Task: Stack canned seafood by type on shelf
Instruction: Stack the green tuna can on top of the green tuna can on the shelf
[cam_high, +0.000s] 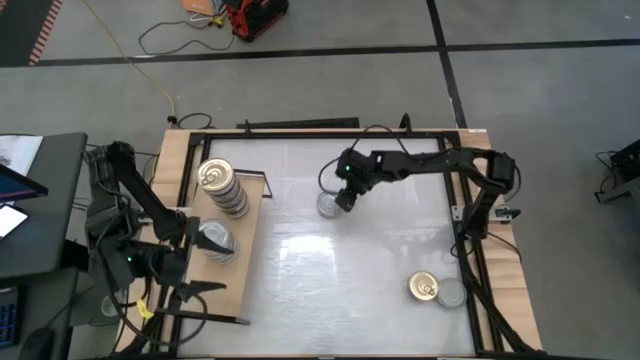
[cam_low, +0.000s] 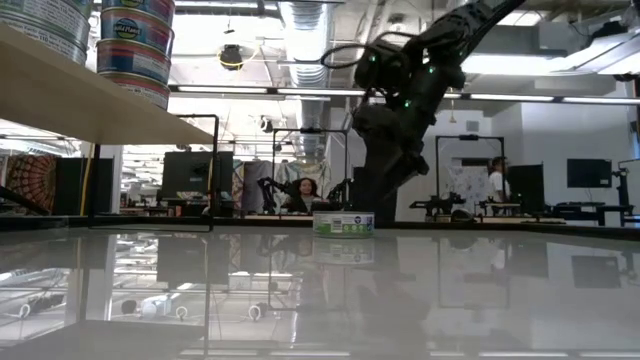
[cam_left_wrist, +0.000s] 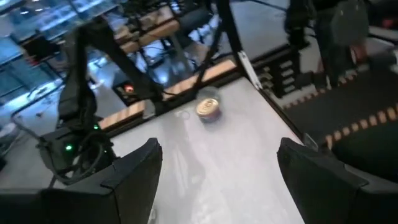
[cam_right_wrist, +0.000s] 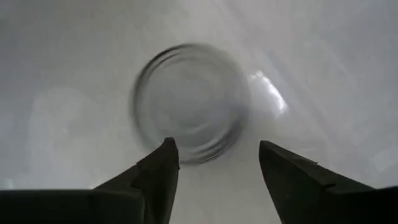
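Item: flat round silver-grey-topped tin (cam_high: 328, 205), green-and-white label, upright on the large white glossy tabletop (cam_high: 340, 290) toward the far side, well apart from the shelf.

Tool: right gripper (cam_high: 343, 196) hangs just above this tin, fingers parted less than the tin's width and clear of it; nothing is grasped.

Risk: the fingers (cam_right_wrist: 155, 177) sit toward one edge of the tin rather than across its middle. A closure from here would likely catch the rim off-centre and skid the tin over the slick surface. A descent with too little spread would strike the lid.

Shelf: light wooden board in a thin black frame (cam_high: 245, 245), at the left of the table. It carries a tall stack of gold-topped tins (cam_high: 222, 187) and a shorter stack of silver-topped tins (cam_high: 215, 240) beside it. The tall stack could topple if nudged while another tin is added.

Left gripper (cam_high: 200, 290): open and empty, waiting near the shelf's front corner.

Remaining stock: one gold pull-tab tin (cam_high: 423, 288) touching one silver-topped tin (cam_high: 449, 293), near the right front of the table.

Room: grey concrete floor with cables, workbenches and monitors beyond; people (cam_low: 304, 190) are at desks in the background.
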